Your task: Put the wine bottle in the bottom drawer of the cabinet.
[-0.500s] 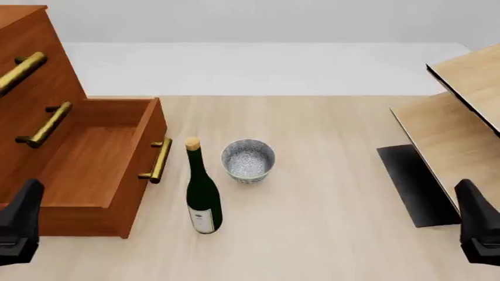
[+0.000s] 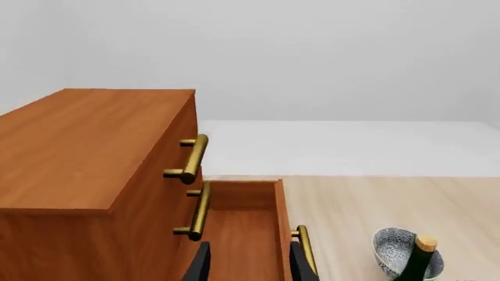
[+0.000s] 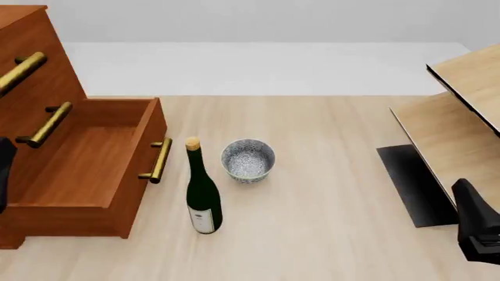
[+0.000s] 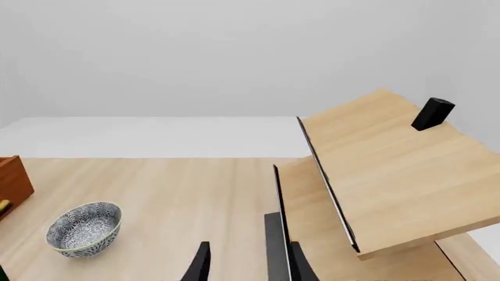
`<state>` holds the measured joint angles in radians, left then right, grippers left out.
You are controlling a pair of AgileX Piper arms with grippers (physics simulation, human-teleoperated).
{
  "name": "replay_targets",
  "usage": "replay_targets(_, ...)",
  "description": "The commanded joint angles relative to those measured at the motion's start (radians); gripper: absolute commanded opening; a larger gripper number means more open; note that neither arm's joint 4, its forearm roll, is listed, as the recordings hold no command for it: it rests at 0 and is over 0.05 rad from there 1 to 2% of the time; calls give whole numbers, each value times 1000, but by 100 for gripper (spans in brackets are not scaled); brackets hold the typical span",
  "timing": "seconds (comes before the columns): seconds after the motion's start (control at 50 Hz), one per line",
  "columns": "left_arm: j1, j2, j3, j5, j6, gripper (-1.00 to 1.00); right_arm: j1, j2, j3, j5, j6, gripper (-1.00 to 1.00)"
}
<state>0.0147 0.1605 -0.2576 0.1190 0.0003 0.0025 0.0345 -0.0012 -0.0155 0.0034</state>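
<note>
The wine bottle (image 3: 203, 196) stands upright on the table, dark green with a tan cork, just right of the open bottom drawer (image 3: 86, 167) of the cabinet (image 3: 31, 70). The left wrist view shows its cork and neck (image 2: 422, 249) beside the drawer (image 2: 242, 234). My left gripper (image 2: 250, 268) is open and empty, above the near end of the drawer. In the front view only a dark part of it (image 3: 4, 172) shows at the left edge. My right gripper (image 4: 248, 266) is open and empty, low at the front right (image 3: 478, 228), far from the bottle.
A speckled grey bowl (image 3: 247, 158) stands just right of the bottle; it also shows in the right wrist view (image 4: 84, 227). A pale light-wood shelf unit (image 3: 461, 117) with a black base fills the right side. A small black block (image 4: 432, 113) sits on its top.
</note>
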Motion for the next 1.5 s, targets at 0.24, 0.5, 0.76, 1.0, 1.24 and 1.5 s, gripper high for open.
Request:
replay_targets(0.24,-115,434,-521,303,49,100,6,-5,0,6,-12,100)
replay_targets(0.5,-108,656,-727,493,65,100,3,-2,0,4,-14,100)
replay_targets(0.76,-133,777,-824,626,62,100,8,1,0,3,-24,100)
replay_targets(1.0,-121,799,-793,626,71,100,15,1,1,7,-26,100)
replay_targets(1.24,-119,800,-689,558,107,100,20,6,1,4,-33,100)
replay_targets(1.5,-89,841,-589,459,112,100,26,20,1,-6,-36,100)
